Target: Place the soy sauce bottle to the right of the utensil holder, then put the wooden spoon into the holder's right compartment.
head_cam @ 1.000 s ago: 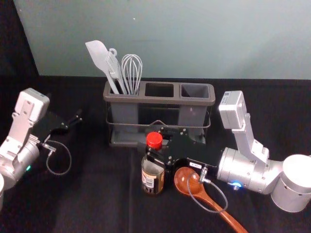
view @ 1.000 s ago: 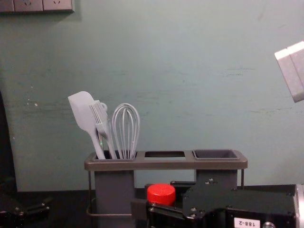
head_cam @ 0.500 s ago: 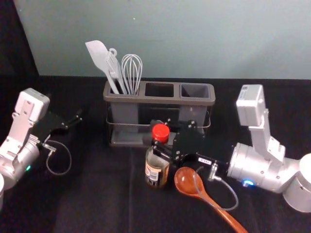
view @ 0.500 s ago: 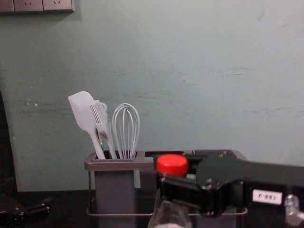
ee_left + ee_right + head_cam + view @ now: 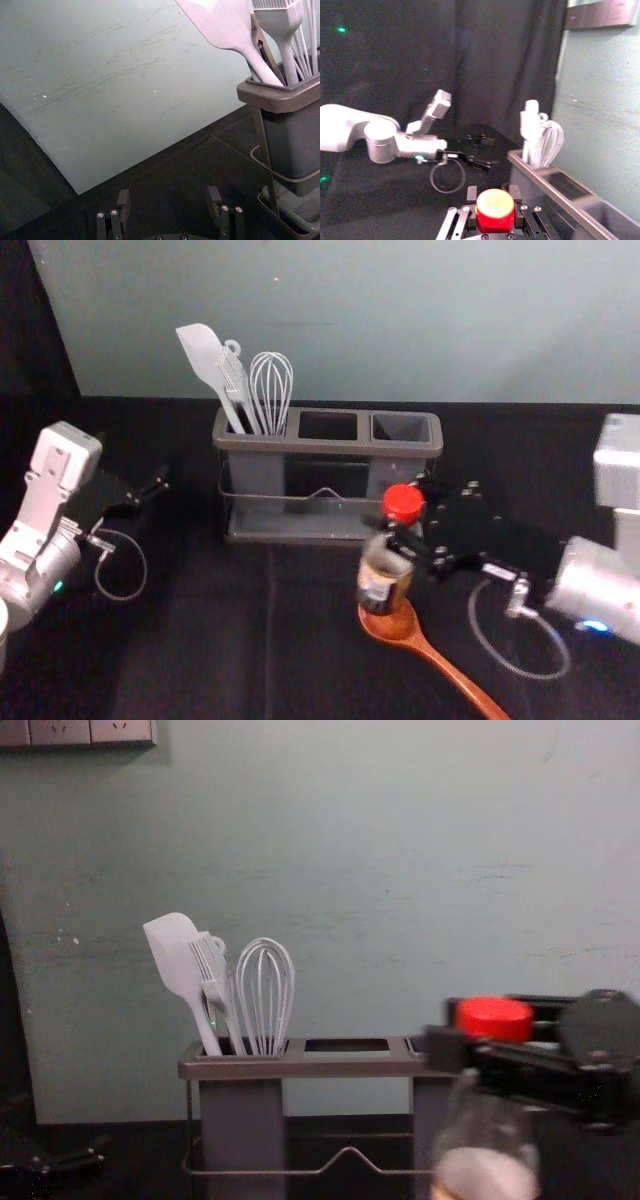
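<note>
In the head view my right gripper [image 5: 400, 532] is shut on the neck of the soy sauce bottle [image 5: 384, 575], upright in front of the holder's right part. Its red cap sits between the fingers of my right gripper [image 5: 494, 210] in the right wrist view. The bottle [image 5: 485, 1150] looks raised in the chest view. Behind stands the utensil holder [image 5: 330, 447], its middle and right compartments empty. The wooden spoon [image 5: 430, 648] lies on the table, its bowl partly behind the bottle. My left gripper [image 5: 160, 485] is parked at the left; the left wrist view shows this gripper [image 5: 169, 202] open.
A white spatula [image 5: 207, 362], a brush [image 5: 236, 383] and a whisk [image 5: 271, 390] stand in the holder's left compartment. Dark cloth [image 5: 200, 640] covers the table, and a pale green wall [image 5: 400, 320] rises behind it.
My right gripper has carried the bottle rightward and upward, from in front of the holder's middle to its right part, over the spoon's bowl. The left arm, holder and spoon have stayed put.
</note>
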Robot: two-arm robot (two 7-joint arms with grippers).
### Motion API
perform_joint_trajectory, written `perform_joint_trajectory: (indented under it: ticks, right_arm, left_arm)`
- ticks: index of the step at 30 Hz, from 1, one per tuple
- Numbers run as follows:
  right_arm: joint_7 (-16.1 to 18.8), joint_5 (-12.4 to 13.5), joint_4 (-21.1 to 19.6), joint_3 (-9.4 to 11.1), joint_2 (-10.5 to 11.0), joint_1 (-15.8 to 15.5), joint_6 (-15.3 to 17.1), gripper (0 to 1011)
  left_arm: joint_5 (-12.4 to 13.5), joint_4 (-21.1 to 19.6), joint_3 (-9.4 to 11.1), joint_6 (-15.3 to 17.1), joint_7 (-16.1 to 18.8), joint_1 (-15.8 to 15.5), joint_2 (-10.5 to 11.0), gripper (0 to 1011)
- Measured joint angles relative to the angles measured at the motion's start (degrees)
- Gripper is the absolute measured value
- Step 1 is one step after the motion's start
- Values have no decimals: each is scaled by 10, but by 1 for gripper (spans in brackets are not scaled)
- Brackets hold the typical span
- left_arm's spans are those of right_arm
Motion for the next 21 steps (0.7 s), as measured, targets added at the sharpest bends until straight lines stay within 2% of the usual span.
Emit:
perform_joint_trajectory:
  ticks: [7, 12, 21]
  right_arm:
    - [-5, 20, -3, 60, 35, -51, -29, 390]
    - [-9, 23, 1, 98, 50, -83, -48, 390]
    - [-23, -2, 18, 132, 53, -102, -61, 390]
  left_arm:
    - [0, 0, 0, 0, 0, 0, 0, 1005]
    - [0, 0, 0, 0, 0, 0, 0, 1005]
    - [0, 0, 0, 0, 0, 0, 0, 1005]
